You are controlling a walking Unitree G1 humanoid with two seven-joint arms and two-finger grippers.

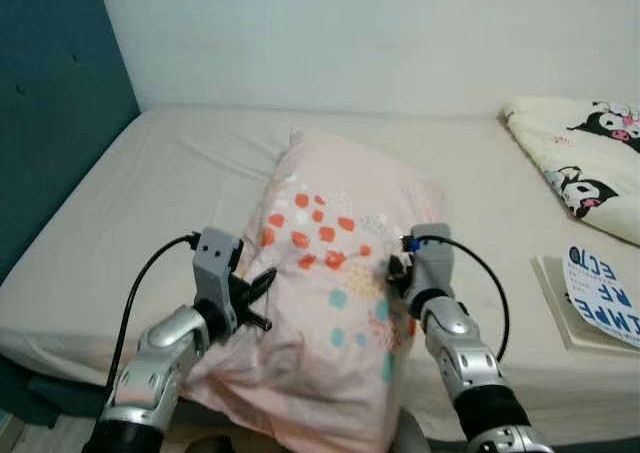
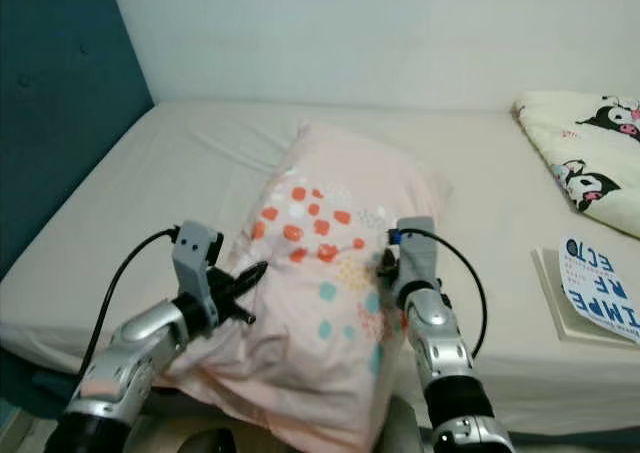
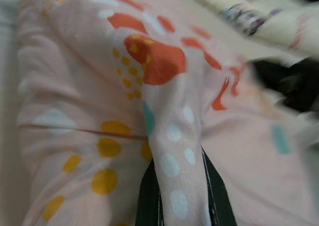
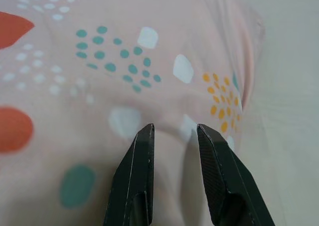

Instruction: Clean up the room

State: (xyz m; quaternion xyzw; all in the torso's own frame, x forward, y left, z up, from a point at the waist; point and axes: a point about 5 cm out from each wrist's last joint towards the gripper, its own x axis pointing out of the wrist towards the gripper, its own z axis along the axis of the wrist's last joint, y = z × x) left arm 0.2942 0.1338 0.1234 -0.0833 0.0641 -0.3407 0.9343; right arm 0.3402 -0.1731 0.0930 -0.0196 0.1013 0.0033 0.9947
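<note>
A pale pink pillow (image 1: 330,223) with orange, teal and yellow spots lies on the beige bed (image 1: 160,183), its near end hanging over the front edge. My left gripper (image 1: 264,301) is at the pillow's left side. In the left wrist view it (image 3: 179,161) is shut on a raised fold of the pillow fabric (image 3: 174,136). My right gripper (image 1: 396,271) presses into the pillow's right side. In the right wrist view its fingers (image 4: 142,151) are open around a small bulge of the pillow (image 4: 124,76).
A cream blanket (image 1: 585,158) with cartoon prints lies at the back right of the bed. A blue-and-white printed sheet on a flat book (image 1: 600,298) rests near the right front edge. A teal headboard (image 1: 50,103) stands on the left, a white wall behind.
</note>
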